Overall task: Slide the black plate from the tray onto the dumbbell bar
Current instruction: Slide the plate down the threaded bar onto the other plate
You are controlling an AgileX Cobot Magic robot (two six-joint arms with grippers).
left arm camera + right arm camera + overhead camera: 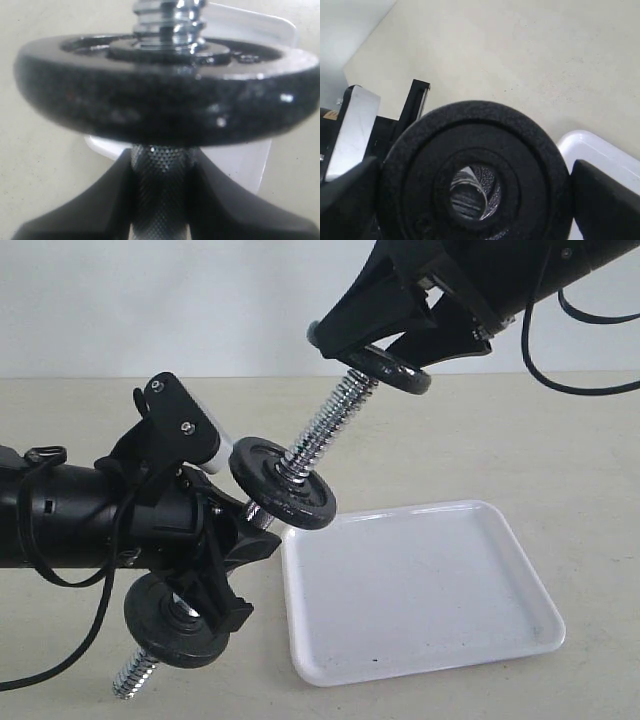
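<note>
My left gripper [225,550] is shut on the knurled middle of the dumbbell bar [325,430], which it holds tilted above the table. One black disc [283,485] sits on the bar just above those fingers, and another [175,620] just below them. In the left wrist view the gripper [162,200] clamps the bar [162,185] right under the upper disc [165,100]. My right gripper [390,355] is shut on the black plate [400,372] at the bar's upper threaded tip. In the right wrist view the plate [530,170] fills the gripper [475,200], and the bar's end [467,197] shows through its hole.
The white tray [530,580] lies on the beige table below and to the right of the bar, with nothing in it. Its corner shows in both wrist views [240,160] [600,155]. Black cables trail from both arms.
</note>
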